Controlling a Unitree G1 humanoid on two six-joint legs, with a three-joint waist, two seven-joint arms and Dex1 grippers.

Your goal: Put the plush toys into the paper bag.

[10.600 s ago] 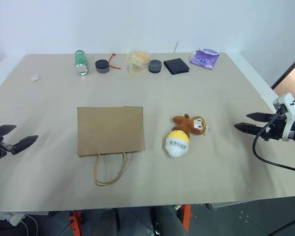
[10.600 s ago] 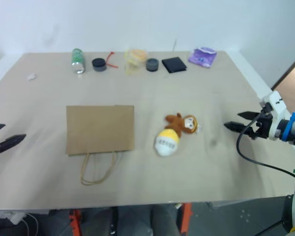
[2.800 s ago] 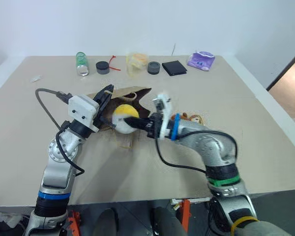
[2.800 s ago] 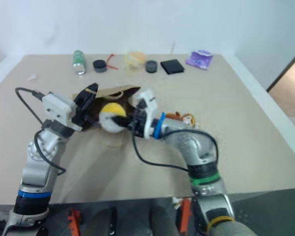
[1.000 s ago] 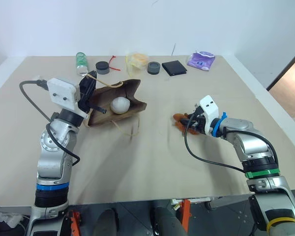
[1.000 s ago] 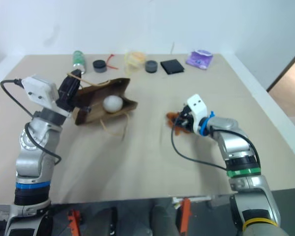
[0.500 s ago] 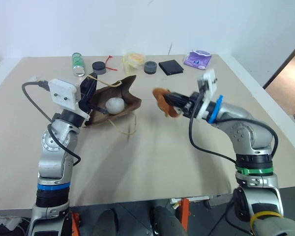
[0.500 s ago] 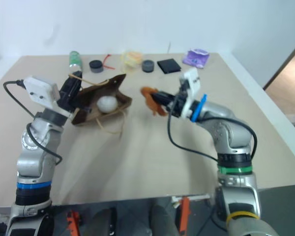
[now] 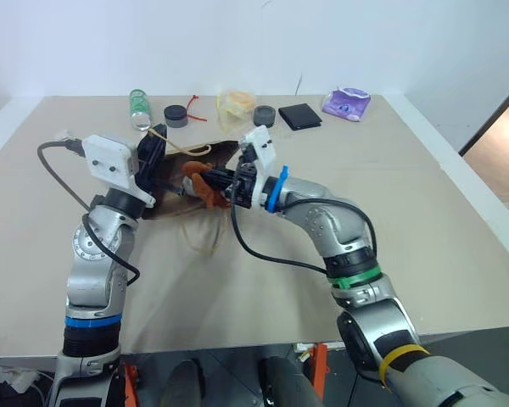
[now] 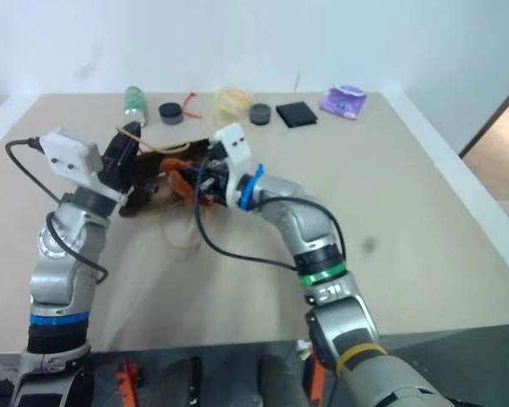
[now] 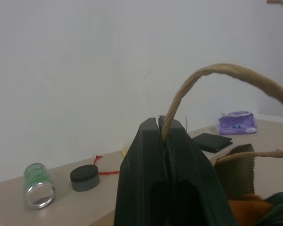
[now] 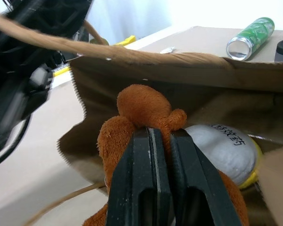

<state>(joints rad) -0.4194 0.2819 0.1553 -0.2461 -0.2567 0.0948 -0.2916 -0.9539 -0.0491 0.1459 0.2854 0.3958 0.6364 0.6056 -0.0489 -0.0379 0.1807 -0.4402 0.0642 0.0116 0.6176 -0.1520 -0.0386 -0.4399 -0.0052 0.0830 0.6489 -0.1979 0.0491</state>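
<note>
The left gripper point(image 11: 163, 134) is pinching one tan twisted-cord handle point(image 11: 212, 75) of the plain brown kraft paper bag point(image 9: 174, 182), with its two black fingers pressed together on the cord, and it is holding the mouth of the bag lifted above the beige table point(image 9: 407, 195). The right gripper point(image 12: 154, 141) is gripping the brown plush monkey toy point(image 12: 144, 113) between its black fingers, which are closed tight on the fur, and it is holding the toy right at the open mouth of the bag. Inside the bag, just behind the monkey, the white egg-shaped plush toy with a yellow end and black characters point(image 12: 226, 150) is lying on the paper. The second cord handle point(image 9: 199, 237) is lying loose on the table in front of the bag. At the far edge of the table a green can point(image 9: 139, 108) is lying.
</note>
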